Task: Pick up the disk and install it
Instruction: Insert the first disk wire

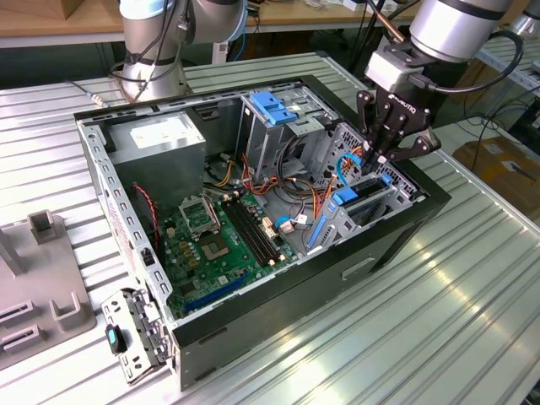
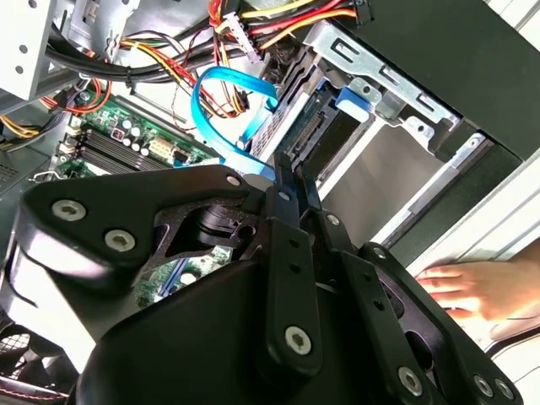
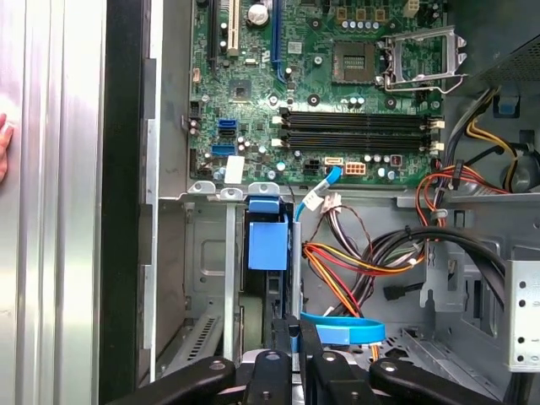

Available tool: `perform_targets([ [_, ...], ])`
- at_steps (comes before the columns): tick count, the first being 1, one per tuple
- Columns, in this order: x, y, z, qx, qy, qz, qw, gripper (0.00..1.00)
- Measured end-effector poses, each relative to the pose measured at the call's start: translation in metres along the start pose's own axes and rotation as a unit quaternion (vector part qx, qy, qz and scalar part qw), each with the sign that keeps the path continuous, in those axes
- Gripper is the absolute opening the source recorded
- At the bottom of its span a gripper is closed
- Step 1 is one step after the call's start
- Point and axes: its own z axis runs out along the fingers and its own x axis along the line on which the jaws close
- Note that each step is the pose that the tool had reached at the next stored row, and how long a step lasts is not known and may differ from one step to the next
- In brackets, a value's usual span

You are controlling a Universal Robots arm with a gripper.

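Just beyond our nearly closed fingers (image 2: 287, 211) we see the blue-framed dark rectangular disk (image 3: 268, 246), standing edgewise, long axis pointing away.

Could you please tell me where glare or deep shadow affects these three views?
Exterior view: the ribbed metal table shines brightly, while the computer case interior around the gripper is shaded. Second wrist view: the metal cage is washed out white. First wrist view: the motherboard is evenly lit, and the case wall reads as a near-black band.
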Motion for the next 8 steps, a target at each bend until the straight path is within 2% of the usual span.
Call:
perform_targets([
  [2, 0.0040, 0.0001, 0.0001, 0.0000, 0.0000, 0.000, 1.00000, 0.16],
  [8, 0.0042, 0.0001, 0.0001, 0.0000, 0.0000, 0.000, 1.00000, 0.16],
])
